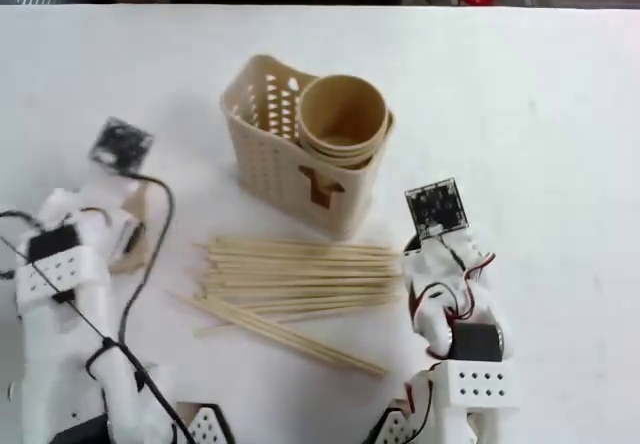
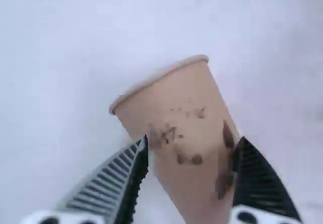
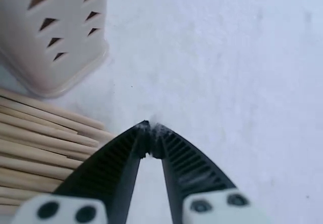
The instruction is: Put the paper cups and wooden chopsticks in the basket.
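Observation:
A cream perforated basket [image 1: 285, 169] stands upright mid-table with stacked paper cups [image 1: 343, 114] inside it. A pile of wooden chopsticks [image 1: 300, 282] lies flat just in front of the basket. At the left, my left gripper [image 2: 192, 146] is shut on a tan paper cup [image 2: 174, 113], gripping its sides; the same cup [image 1: 134, 234] peeks out beside the left arm [image 1: 62, 264]. My right gripper [image 3: 150, 129] is shut with nothing in it, its tips on the table just off the ends of the chopsticks [image 3: 40, 143], near the basket's base [image 3: 55, 32].
The white table [image 1: 530, 114] stretches wide to the right and behind the basket. A black cable [image 1: 150, 254] runs along the left arm. The right arm [image 1: 455, 314] stands at the chopsticks' right end.

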### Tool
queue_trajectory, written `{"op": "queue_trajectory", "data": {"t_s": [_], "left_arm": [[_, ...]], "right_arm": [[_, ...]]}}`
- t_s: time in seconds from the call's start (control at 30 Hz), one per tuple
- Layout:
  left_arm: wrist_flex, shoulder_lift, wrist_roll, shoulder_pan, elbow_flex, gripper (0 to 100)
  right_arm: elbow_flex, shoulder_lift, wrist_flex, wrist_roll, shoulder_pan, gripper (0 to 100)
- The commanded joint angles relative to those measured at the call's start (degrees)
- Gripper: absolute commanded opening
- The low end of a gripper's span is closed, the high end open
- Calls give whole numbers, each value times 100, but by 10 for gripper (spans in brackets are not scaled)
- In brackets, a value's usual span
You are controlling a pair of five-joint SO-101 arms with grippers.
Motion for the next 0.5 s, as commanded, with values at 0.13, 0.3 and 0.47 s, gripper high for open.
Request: {"op": "queue_trajectory", "data": {"t_s": [0.13,0.3,0.47], "left_arm": [[-774,-136,-308,-857,-158,269],[-299,-136,316,-884,-958,270],[501,-66,1108,-857,-2435,269]], "right_arm": [[-70,-84,-127,-53,66,21],[-70,-84,-127,-53,66,21],[-70,-84,-127,-44,66,21]]}}
